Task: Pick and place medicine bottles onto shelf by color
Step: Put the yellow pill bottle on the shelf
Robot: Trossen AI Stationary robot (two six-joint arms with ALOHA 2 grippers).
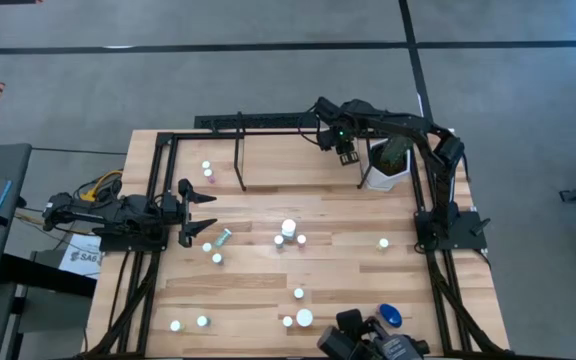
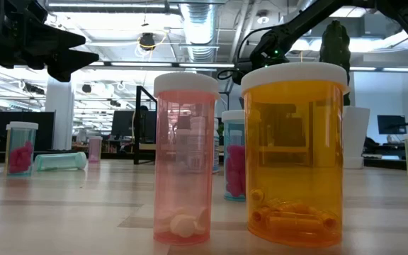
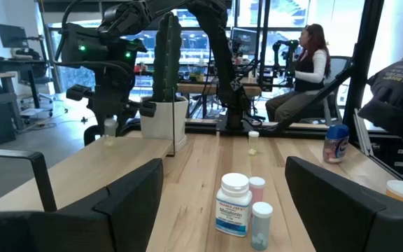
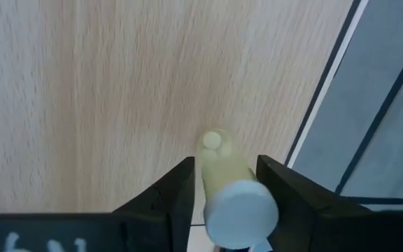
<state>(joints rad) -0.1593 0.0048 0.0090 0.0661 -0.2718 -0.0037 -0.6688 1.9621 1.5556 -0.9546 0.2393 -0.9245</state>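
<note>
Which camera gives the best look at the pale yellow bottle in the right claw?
The right wrist view: the pale yellow bottle shows large in it, between the right claw fingers. The left wrist view shows it small and distant; the high and low views don't show it clearly.

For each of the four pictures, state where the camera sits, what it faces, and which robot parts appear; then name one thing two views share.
High: overhead, straight down on the table; both arms show.
Low: at tabletop height, behind an orange bottle; arms overhead.
Left wrist: across the table past the open left end effector toward the right arm.
Right wrist: down on the shelf, a pale bottle between the right end effector fingers.
Shared: the plant pot.
</note>
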